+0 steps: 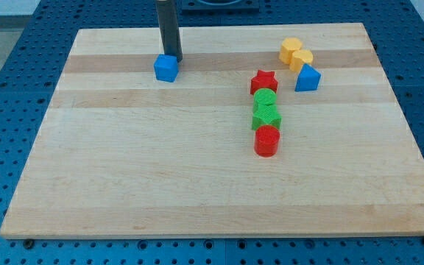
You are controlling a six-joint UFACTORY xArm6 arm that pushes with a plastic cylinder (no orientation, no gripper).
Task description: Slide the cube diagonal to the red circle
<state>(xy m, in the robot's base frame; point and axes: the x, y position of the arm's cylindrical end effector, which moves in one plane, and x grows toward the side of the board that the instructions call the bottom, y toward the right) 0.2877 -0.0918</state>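
Camera view, the only one supplied. A pale wooden tabletop [124,184] over a blue perforated base. No claw on this arm at all, so nothing to report as spread, pressed together or pinching: only a straight dark rod coming down near the view's top left, with my tip [174,58] at its lower end.

Blue cube [166,68] in the upper left part of the tabletop, directly at the tip: touching it, or so close that no gap shows, with the tip at the cube's upper right edge, partly hidden behind it. Hard to tell from this angle whether contact is real.

Red circle [266,140], a short red cylinder, well apart from the cube, toward the view's right and bottom. Stacked in a line above it: a green block [266,117] of unclear shape, another green block [266,99], then a red star [263,81]. Further right and up, a blue triangular block [308,78] and two yellow blocks [296,54] touching each other.

Deciding relation: cube below and left of the tip, target down and to the right. Pushing from the present side would likely send the cube leftward and downward, away from the cylinder; probably needs the tip brought round to the cube's upper left first.
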